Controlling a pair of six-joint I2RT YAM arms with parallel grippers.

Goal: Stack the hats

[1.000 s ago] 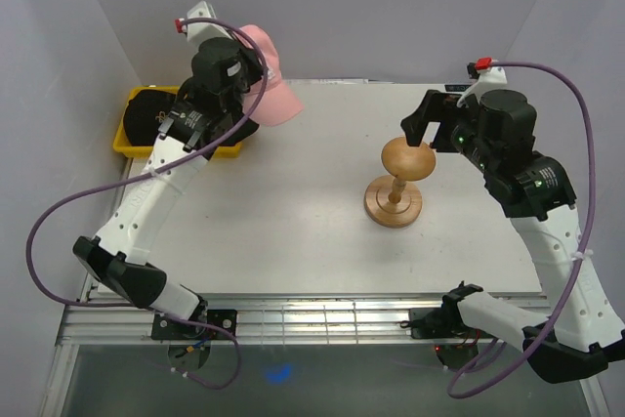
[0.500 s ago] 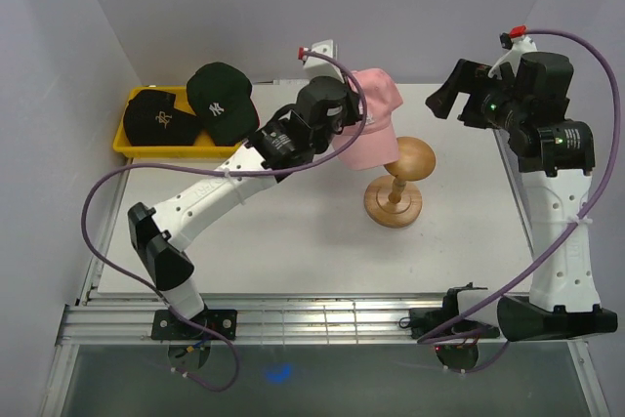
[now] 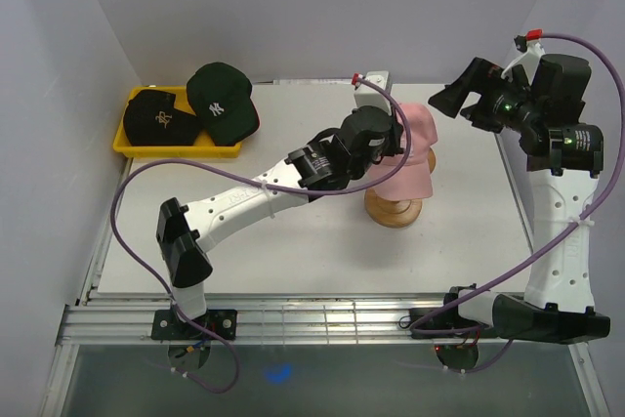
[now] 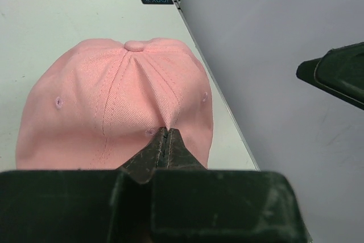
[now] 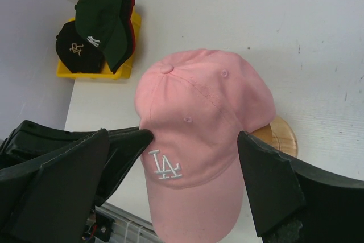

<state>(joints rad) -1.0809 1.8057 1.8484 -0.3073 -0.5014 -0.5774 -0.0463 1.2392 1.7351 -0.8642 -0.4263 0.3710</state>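
Note:
A pink cap with a white LA logo (image 3: 418, 148) (image 5: 199, 112) hangs over the round top of the wooden stand (image 3: 393, 210) and hides it. Whether the cap rests on the stand I cannot tell. My left gripper (image 3: 395, 144) (image 4: 166, 131) is shut, pinching the fabric low on the cap's crown (image 4: 114, 95). A black cap (image 3: 156, 116) and a dark green NY cap (image 3: 223, 100) lie in the yellow tray (image 3: 132, 146) at the back left. My right gripper (image 3: 456, 100) (image 5: 173, 138) is open, raised to the right of the stand and holding nothing.
The stand's base (image 5: 280, 135) shows beside the pink cap. The left arm stretches diagonally across the table's middle. White walls close the left, back and right sides. The tray (image 5: 124, 66) sits in the back left corner.
The left arm has carried the pink cap from near the tray rightward and lowered it over the stand. The right arm has moved only slightly to the right.

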